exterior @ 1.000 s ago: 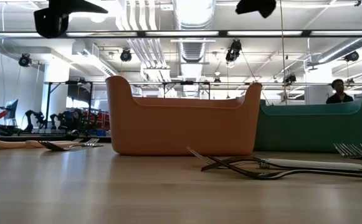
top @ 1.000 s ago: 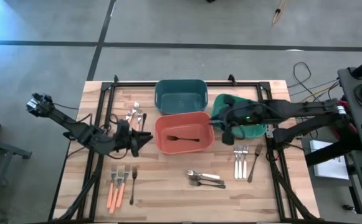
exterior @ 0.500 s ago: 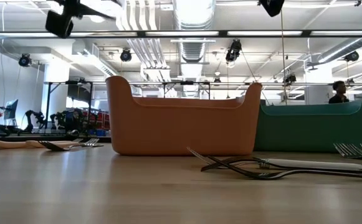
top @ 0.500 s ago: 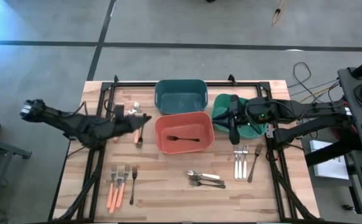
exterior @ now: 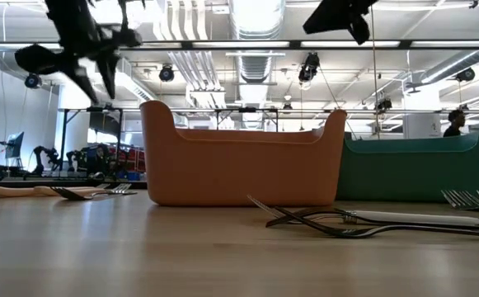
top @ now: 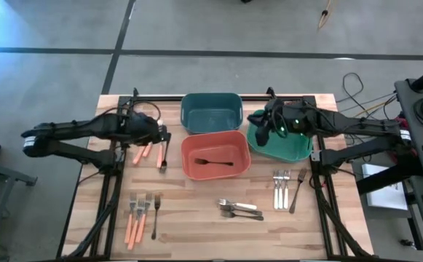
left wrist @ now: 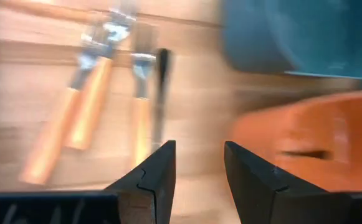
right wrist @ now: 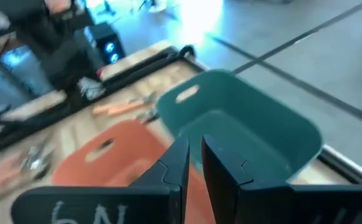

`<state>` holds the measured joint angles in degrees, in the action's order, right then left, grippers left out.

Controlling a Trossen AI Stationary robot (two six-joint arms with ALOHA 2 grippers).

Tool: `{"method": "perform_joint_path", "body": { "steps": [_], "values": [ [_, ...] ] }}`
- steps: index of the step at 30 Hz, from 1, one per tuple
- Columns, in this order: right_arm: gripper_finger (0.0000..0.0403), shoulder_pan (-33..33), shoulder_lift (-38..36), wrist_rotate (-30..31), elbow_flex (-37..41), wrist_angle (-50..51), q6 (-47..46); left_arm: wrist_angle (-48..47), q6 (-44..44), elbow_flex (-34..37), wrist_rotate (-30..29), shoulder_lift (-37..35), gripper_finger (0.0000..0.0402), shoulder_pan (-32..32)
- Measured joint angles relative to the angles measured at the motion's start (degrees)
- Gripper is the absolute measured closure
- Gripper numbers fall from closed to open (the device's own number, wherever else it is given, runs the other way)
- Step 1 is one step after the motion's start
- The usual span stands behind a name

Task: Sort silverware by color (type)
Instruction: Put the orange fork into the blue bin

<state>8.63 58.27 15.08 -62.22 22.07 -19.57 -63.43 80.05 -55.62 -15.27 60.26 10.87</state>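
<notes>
My left gripper (top: 163,138) hangs open above the table's far left, over a few orange-handled pieces (left wrist: 87,106) and a black fork (left wrist: 162,81) that lie flat there; it touches none of them. My right gripper (top: 257,125) hovers over the green bin's (top: 287,149) far left corner, its fingers (right wrist: 194,163) close together with nothing between them. A black fork (top: 212,161) lies in the orange-red bin (top: 189,171). Other silverware lies flat on the table: orange-handled forks (top: 137,217), silver forks (top: 282,186) and a silver heap (top: 239,209).
The teal bin (top: 211,110) stands at the far middle, behind the orange-red bin. Black frame rails (top: 113,182) run along both table sides. Bare wood lies between the near-left forks and the silver heap. A person (exterior: 452,125) shows far off in the room.
My left gripper has swung from beside the orange-red bin toward the table's far edge, tipping from level to pointing steeply down over the orange-handled pieces. My right gripper has gone toward the far edge, along the green bin's left side, and rolled.
</notes>
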Motion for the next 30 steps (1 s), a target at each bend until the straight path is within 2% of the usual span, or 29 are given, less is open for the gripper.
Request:
{"method": "perform_joint_path", "body": {
  "steps": [3,8,13,18,22,30],
  "values": [
    [0.0367,3.16,1.47,-0.01,0.00,-3.28,0.07,1.59,-6.86,1.76,3.18,1.91,0.0283,5.20],
    [0.0367,6.70,4.10,-0.01,0.00,-5.10,0.09,8.29,-20.52,4.40,13.14,6.43,0.0283,15.95],
    [0.0367,7.66,6.10,0.00,0.00,-4.77,0.74,6.90,-29.57,4.44,14.76,10.72,0.0283,22.85],
    [0.0367,7.77,7.63,0.06,0.00,-4.77,2.85,6.89,-37.78,4.42,16.29,15.21,0.0283,26.63],
    [0.0367,8.79,8.31,2.79,0.00,-4.75,3.14,6.92,-43.93,4.70,16.30,19.31,0.0283,27.55],
    [0.0367,12.73,6.02,2.97,0.00,-4.80,4.13,7.44,-47.98,7.43,16.24,23.97,0.0283,27.92]
  ]
}}
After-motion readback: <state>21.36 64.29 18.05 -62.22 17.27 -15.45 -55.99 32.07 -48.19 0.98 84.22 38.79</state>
